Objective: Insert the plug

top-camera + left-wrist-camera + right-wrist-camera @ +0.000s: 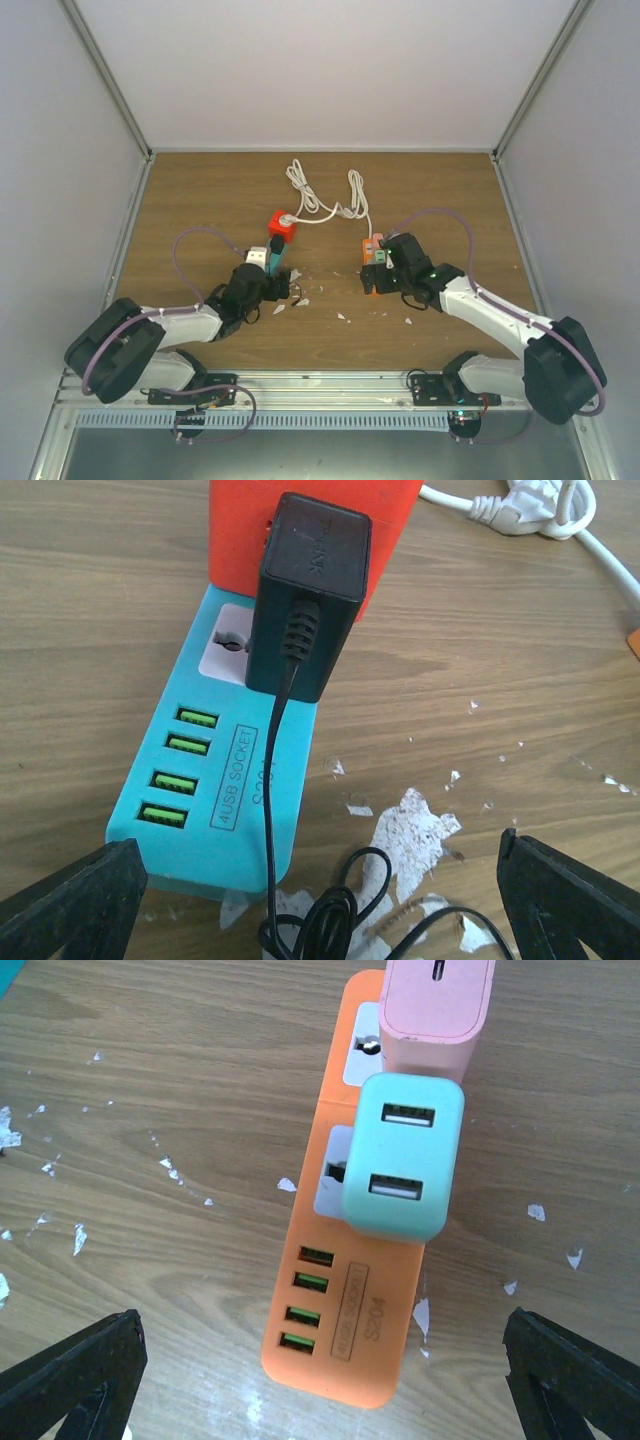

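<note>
Left claw (320, 900) — released, empty, just short of teal strip (200, 770). Plug (305, 600) — black, upright in strip's socket, beside red block (235, 530). Right claw (320, 1375), well right of strip, released too. Final seating likely wants a square side grip, pressed straight down.

Both arms stretched forward from their bases and angled inward toward each other. The left gripper (272, 283) and the right gripper (383, 277) each had jaws spread wide, holding nothing, pointing away from the bases.
</note>
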### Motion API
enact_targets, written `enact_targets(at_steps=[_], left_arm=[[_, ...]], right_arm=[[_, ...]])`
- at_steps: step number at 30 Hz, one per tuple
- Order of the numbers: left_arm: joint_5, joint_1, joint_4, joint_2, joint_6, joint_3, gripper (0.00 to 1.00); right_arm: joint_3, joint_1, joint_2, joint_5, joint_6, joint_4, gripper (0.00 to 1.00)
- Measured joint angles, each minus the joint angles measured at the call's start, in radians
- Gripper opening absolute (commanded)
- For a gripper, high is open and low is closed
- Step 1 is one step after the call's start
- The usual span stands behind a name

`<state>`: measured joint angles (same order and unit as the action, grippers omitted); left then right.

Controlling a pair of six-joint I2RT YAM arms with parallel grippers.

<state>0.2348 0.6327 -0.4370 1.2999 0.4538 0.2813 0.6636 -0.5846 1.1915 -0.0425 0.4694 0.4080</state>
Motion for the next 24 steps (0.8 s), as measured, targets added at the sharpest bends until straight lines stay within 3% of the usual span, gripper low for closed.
enact_targets(at_steps=[6,14,24], left_arm=[[0.009,-0.003,-0.008,0.078,-0.047,0.051,0.98],[0.046,-0.008,0.040,0.169,-0.054,0.153,0.97],[0.088,-0.011,0.097,0.023,-0.048,0.137,0.99]], right_arm=[[-0.002,-0.004,0.069,0.019,-0.001,-0.058,0.94],[-0.002,-0.021,0.130,0.018,0.002,-0.103,0.93],[-0.002,-0.023,0.188,-0.013,0.016,-0.145,0.94]])
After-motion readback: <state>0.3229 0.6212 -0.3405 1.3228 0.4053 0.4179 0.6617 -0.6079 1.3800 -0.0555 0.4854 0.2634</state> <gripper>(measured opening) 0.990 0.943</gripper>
